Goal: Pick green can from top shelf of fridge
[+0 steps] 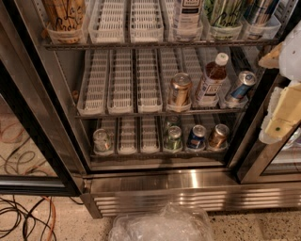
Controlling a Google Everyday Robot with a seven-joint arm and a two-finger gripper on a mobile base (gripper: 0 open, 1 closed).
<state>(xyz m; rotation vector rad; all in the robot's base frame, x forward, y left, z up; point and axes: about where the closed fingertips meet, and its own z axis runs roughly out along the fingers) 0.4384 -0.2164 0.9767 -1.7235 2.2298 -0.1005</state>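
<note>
The fridge (188, 192) stands open in front of me, with wire racks and a ribbed steel base. The top shelf (155, 44) runs along the top of the view, lined with white slotted lanes. The green can (223, 12), pale green and white with dark streaks, stands at the front of a lane on the right of that shelf; its lid is cut off by the frame. My gripper (283, 109), cream and white, hangs at the right edge, below and to the right of the green can, apart from it.
A tan can (64, 16), a white bottle (188, 14) and another can (259, 12) share the top shelf. The middle rack holds a copper-gold can (179, 89), a brown bottle (211, 77) and a blue can (242, 84). Short cans sit lower. A plastic bag (162, 226) and cables (23, 221) lie on the floor.
</note>
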